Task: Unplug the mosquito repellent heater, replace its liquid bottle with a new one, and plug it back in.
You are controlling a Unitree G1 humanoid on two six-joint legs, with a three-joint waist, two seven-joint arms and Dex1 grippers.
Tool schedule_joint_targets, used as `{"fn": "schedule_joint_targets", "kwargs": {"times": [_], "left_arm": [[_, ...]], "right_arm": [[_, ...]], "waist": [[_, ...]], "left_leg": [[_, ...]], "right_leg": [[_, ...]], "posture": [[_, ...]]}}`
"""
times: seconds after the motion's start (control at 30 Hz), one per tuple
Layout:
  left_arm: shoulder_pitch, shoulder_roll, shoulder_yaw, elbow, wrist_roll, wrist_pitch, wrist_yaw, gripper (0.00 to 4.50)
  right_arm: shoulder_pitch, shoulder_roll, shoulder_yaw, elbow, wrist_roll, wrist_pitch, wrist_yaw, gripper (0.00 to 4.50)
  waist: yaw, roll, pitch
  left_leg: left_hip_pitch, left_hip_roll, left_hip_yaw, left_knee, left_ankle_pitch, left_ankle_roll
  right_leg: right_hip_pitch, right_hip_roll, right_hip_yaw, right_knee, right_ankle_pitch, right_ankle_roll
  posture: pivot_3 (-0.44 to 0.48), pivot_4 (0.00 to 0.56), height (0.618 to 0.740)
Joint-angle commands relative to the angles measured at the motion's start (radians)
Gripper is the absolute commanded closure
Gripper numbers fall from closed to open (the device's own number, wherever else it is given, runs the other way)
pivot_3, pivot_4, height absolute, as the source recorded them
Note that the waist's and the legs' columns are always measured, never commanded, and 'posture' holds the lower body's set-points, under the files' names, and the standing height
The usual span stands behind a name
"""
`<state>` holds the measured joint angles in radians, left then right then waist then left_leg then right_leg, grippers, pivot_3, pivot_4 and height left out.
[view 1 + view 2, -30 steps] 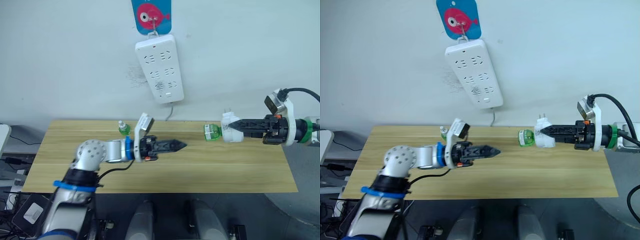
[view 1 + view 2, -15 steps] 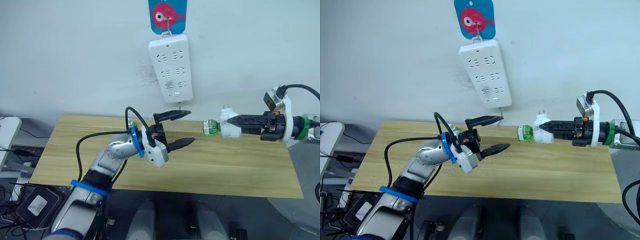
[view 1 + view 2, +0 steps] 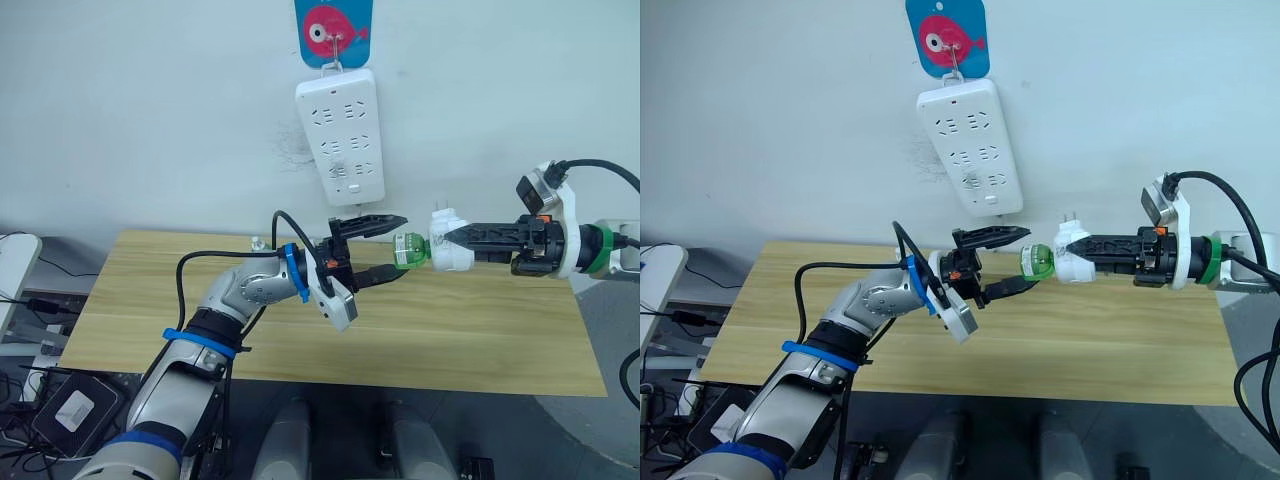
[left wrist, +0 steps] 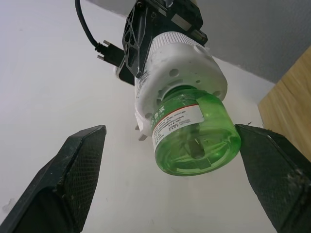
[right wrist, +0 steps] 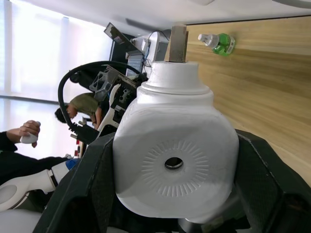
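Observation:
My right gripper (image 3: 458,239) is shut on the mosquito repellent heater (image 3: 448,246), a white rounded unit held in the air above the table. Its green liquid bottle (image 3: 408,249) is still fitted and points toward my left arm. In the right wrist view the heater's domed face (image 5: 175,160) with its round vent hole lies between my fingers (image 5: 262,184), plug prongs (image 5: 178,42) pointing up. My left gripper (image 4: 170,130) is open, one finger (image 4: 73,170) on each side of the bottle (image 4: 194,131), with a gap on one side only. A second green bottle (image 5: 218,42) lies on the table.
A long white power strip (image 3: 340,135) hangs on the wall under a blue sign with a pink fish (image 3: 332,25). The wooden table (image 3: 480,330) stretches below both arms. People (image 5: 82,104) are in the background of the right wrist view.
My left gripper has swung up and to the right until its fingers straddle the bottle. The right gripper has carried the heater a little to the left. The camera has shifted.

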<state>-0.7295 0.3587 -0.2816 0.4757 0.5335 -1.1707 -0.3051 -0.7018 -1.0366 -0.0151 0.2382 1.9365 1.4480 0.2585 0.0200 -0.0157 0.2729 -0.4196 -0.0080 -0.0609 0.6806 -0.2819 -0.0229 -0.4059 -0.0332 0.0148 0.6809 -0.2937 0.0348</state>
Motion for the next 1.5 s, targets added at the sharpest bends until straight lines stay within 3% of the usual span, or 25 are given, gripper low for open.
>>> {"fn": "schedule_joint_targets", "kwargs": {"times": [0.03, 0.27, 0.43, 0.53, 0.6, 0.7, 0.77, 0.87, 0.93, 1.0, 1.17, 1.5], "left_arm": [[-0.023, 0.001, -0.023, -0.007, -0.001, -0.035, 0.029, 0.42], [-0.038, 0.001, -0.051, 0.014, -0.003, -0.051, 0.044, 2.22], [-0.047, 0.005, -0.095, 0.023, -0.102, -0.040, 0.001, 2.23], [-0.044, 0.026, -0.170, -0.013, -0.285, 0.007, -0.108, 2.23], [-0.032, 0.048, -0.249, -0.093, -0.490, 0.107, -0.248, 2.23], [-0.004, 0.067, -0.298, -0.284, -0.797, 0.400, -0.453, 2.23], [-0.003, 0.090, -0.280, -0.428, -1.025, 0.745, -0.544, 2.23], [-0.025, 0.140, -0.226, -0.532, -1.347, 1.285, -0.585, 2.23], [-0.062, 0.195, -0.173, -0.500, -1.696, 1.778, -0.566, 2.23], [-0.063, 0.200, -0.106, -0.452, -1.891, 2.012, -0.581, 2.23], [-0.014, 0.140, 0.017, -0.346, -2.003, 2.250, -0.518, 2.23], [0.058, 0.115, 0.126, -0.389, -1.960, 2.425, -0.516, 2.23]], "right_arm": [[-0.002, -0.004, -0.032, -0.037, 0.036, 0.000, 0.021, 1.54], [0.006, 0.000, -0.032, -0.054, 0.036, -0.002, 0.031, 1.54], [0.006, -0.008, -0.025, -0.064, 0.036, 0.005, 0.042, 1.54], [0.017, -0.022, -0.021, -0.087, 0.036, 0.008, 0.052, 1.54], [0.027, -0.031, -0.017, -0.108, 0.036, 0.009, 0.060, 1.54], [0.038, -0.047, -0.014, -0.133, 0.035, 0.008, 0.070, 1.54], [0.044, -0.057, -0.012, -0.149, 0.031, 0.007, 0.078, 1.54], [0.050, -0.062, -0.013, -0.162, 0.018, 0.008, 0.096, 1.54], [0.053, -0.064, -0.016, -0.173, 0.004, 0.014, 0.113, 1.54], [0.052, -0.067, -0.014, -0.173, 0.007, 0.013, 0.120, 1.54], [0.044, -0.075, -0.006, -0.156, 0.019, -0.004, 0.124, 1.54], [0.071, -0.119, -0.020, -0.141, 0.008, 0.004, 0.144, 1.54]], "waist": [[0.000, 0.000, 0.000], [-0.002, 0.000, 0.000], [-0.007, 0.000, 0.000], [-0.008, 0.000, 0.000], [-0.011, 0.000, 0.000], [-0.017, 0.000, 0.000], [-0.021, 0.000, 0.000], [-0.024, 0.000, 0.000], [-0.027, 0.000, 0.000], [-0.037, 0.000, 0.000], [-0.052, 0.000, 0.000], [-0.052, 0.000, 0.000]], "left_leg": [[0.000, 0.000, 0.000, 0.000, 0.000, 0.000], [0.000, 0.000, 0.000, 0.000, 0.000, 0.000], [0.000, 0.000, 0.000, 0.000, 0.000, 0.000], [0.000, 0.000, 0.000, 0.000, 0.000, 0.000], [0.000, 0.000, -0.001, 0.000, 0.000, 0.000], [-0.001, 0.000, -0.002, 0.001, 0.001, -0.001], [-0.001, 0.000, -0.004, 0.001, 0.002, -0.004], [-0.002, 0.000, -0.006, 0.002, 0.002, -0.004], [-0.002, 0.000, -0.007, 0.002, 0.003, -0.003], [-0.002, 0.000, -0.009, 0.002, 0.003, -0.001], [-0.002, 0.000, -0.010, 0.002, 0.003, -0.001], [-0.002, 0.000, -0.007, 0.002, 0.004, -0.002]], "right_leg": [[0.000, 0.000, 0.000, 0.000, 0.000, 0.000], [0.000, 0.000, 0.000, 0.000, 0.000, 0.000], [0.000, 0.000, 0.000, 0.000, 0.000, 0.000], [0.000, 0.000, 0.000, 0.000, 0.000, 0.000], [0.000, 0.000, 0.000, 0.000, 0.000, 0.000], [0.000, -0.001, -0.001, 0.000, 0.000, 0.000], [0.000, -0.001, -0.002, -0.001, 0.000, 0.000], [0.000, -0.001, -0.003, -0.001, 0.000, 0.000], [0.000, 0.000, -0.004, 0.000, 0.000, 0.000], [0.000, 0.000, -0.006, 0.000, 0.000, 0.000], [0.000, 0.002, -0.007, 0.001, 0.000, 0.000], [0.000, 0.005, -0.002, 0.001, 0.000, 0.000]], "posture": [[0.011, 0.251, 0.740], [0.011, 0.251, 0.740], [0.003, 0.254, 0.740], [0.004, 0.255, 0.740], [0.004, 0.255, 0.740], [0.007, 0.255, 0.740], [0.007, 0.255, 0.740], [0.014, 0.257, 0.740], [0.014, 0.257, 0.740], [0.014, 0.257, 0.740], [0.003, 0.257, 0.740], [-0.013, 0.265, 0.740]]}}
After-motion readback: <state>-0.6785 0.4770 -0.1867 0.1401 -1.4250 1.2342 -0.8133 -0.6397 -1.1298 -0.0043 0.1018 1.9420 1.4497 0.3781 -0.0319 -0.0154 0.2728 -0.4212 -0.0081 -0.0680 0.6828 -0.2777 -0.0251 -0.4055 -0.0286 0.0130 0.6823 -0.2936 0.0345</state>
